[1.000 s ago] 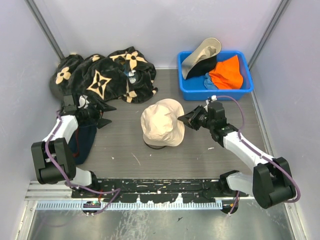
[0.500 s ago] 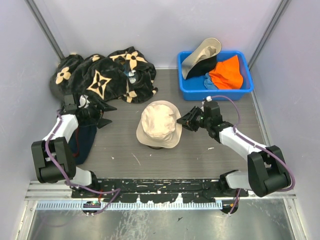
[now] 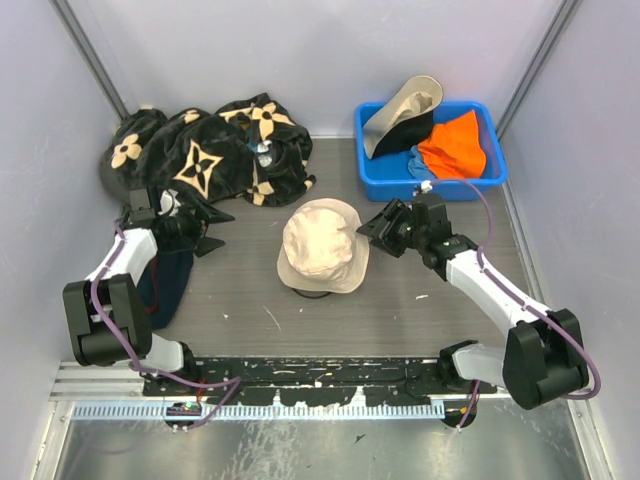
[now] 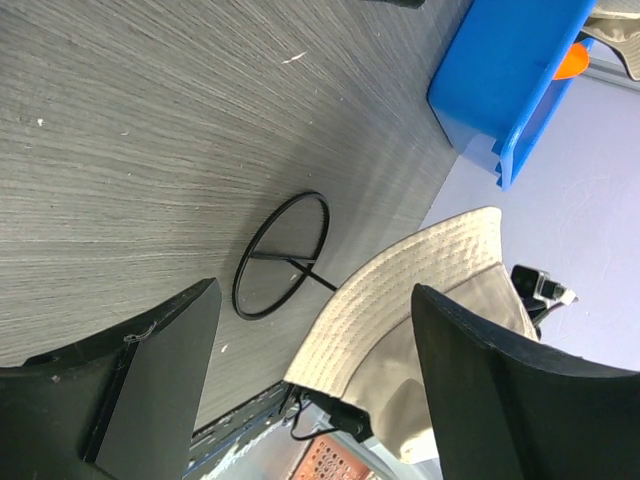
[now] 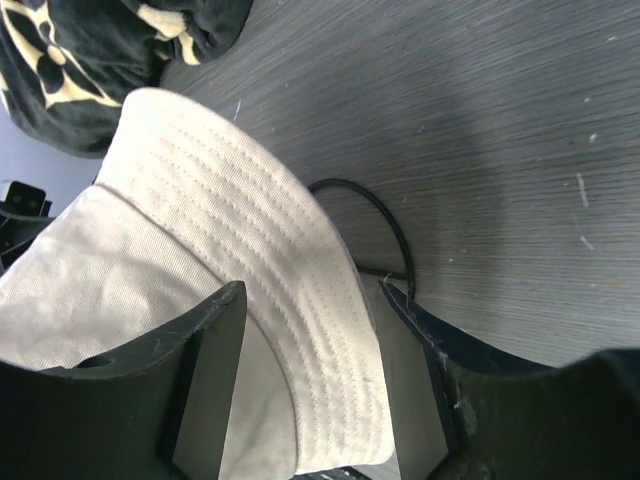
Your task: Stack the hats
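Note:
A beige hat (image 3: 322,245) sits on a black wire stand (image 4: 283,255) at the table's middle. My right gripper (image 3: 370,230) is at the hat's right edge. In the right wrist view it (image 5: 310,300) is open, with the hat's stitched brim (image 5: 270,270) lying loosely between the two fingers. My left gripper (image 3: 208,230) is open and empty at the left, well apart from the hat (image 4: 420,300). An orange hat (image 3: 455,145), a tan and black hat (image 3: 400,112) and a bit of a light blue hat (image 3: 418,165) lie in the blue bin (image 3: 375,180).
A large black cloth with tan flower motifs (image 3: 200,150) is heaped at the back left. A dark navy garment (image 3: 170,285) lies under my left arm. The blue bin stands at the back right, and also shows in the left wrist view (image 4: 510,80).
The beige hat shifted slightly left, then back, and sits on the stand. My right gripper moved a little toward the back at the hat's edge. The left arm has not moved.

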### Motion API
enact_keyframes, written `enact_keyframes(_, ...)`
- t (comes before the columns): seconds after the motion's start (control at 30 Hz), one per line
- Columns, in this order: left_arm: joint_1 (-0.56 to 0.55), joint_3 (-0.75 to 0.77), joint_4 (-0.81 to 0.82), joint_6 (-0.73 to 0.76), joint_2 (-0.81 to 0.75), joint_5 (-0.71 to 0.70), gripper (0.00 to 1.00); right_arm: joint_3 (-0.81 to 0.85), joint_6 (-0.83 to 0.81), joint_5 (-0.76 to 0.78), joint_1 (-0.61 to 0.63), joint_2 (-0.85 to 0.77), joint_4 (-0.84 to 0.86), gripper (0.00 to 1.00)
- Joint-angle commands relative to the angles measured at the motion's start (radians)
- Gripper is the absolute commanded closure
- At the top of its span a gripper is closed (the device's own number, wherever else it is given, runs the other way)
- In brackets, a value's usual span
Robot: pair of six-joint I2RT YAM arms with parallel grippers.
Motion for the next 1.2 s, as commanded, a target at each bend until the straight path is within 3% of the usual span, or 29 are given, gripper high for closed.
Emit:
enact_keyframes(0.0,-0.004,0.032,-0.019,0.019,0.005,0.017,0.16,0.071,-0.056,0.096,-0.018,-0.02,-0.07,0.39)
enact_keyframes(0.3,-0.008,0.044,-0.027,0.029,0.009,0.027,0.16,0.2,-0.121,0.16,-0.039,0.062,-0.162,0.38)
enact_keyframes(0.43,-0.024,0.071,-0.037,0.051,0.008,0.037,0.16,0.248,-0.12,0.043,-0.073,0.116,-0.082,0.38)
enact_keyframes(0.63,-0.031,0.084,-0.057,0.063,0.01,0.056,0.16,0.103,0.046,-0.286,-0.238,0.188,0.321,0.43)
enact_keyframes(0.77,-0.031,0.093,-0.087,0.077,0.009,0.053,0.16,0.088,0.131,-0.471,-0.273,0.29,0.496,0.45)
enact_keyframes(1.17,-0.061,0.11,-0.09,0.056,0.016,0.028,0.16,0.106,0.276,-0.66,-0.267,0.463,0.742,0.44)
